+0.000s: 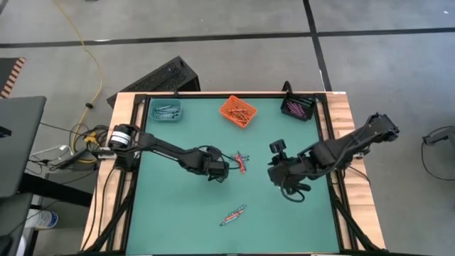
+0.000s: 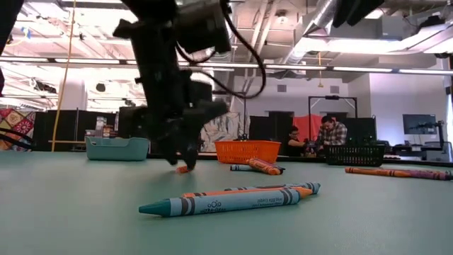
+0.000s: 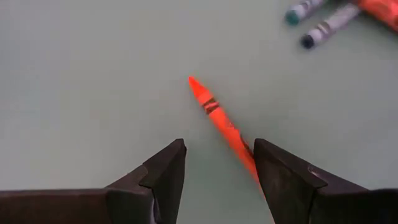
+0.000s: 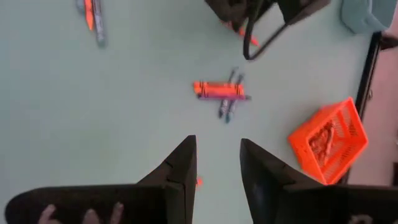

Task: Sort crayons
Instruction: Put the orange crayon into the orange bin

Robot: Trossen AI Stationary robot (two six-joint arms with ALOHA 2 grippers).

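An orange-red crayon (image 3: 214, 112) lies flat on the green table, and my left gripper (image 3: 217, 165) stands open low over its rear end. The crayon's tip points away from the fingers. A small cluster of crayons (image 1: 242, 162) lies just beyond it toward the table's right. Three more crayons (image 1: 233, 215) lie side by side near the front edge, two blue ones (image 2: 219, 204) and an orange one (image 2: 248, 190). My right gripper (image 4: 217, 165) hangs open, high above the table's right half, with nothing between its fingers. My left gripper comes at the orange-red crayon slanting down from above, one finger on each side of it. The crayon's rear end (image 3: 245, 155) runs under the inner edge of one finger (image 3: 280, 180). I cannot tell whether that finger touches it. The crayon lies flat on the table.
Three small bins stand along the far edge: teal (image 1: 165, 109) at the left, orange (image 1: 238, 110) in the middle, black (image 1: 298, 108) at the right, each with crayons inside. More crayons (image 2: 396, 172) lie at the right in the low view. People sit in the room behind.
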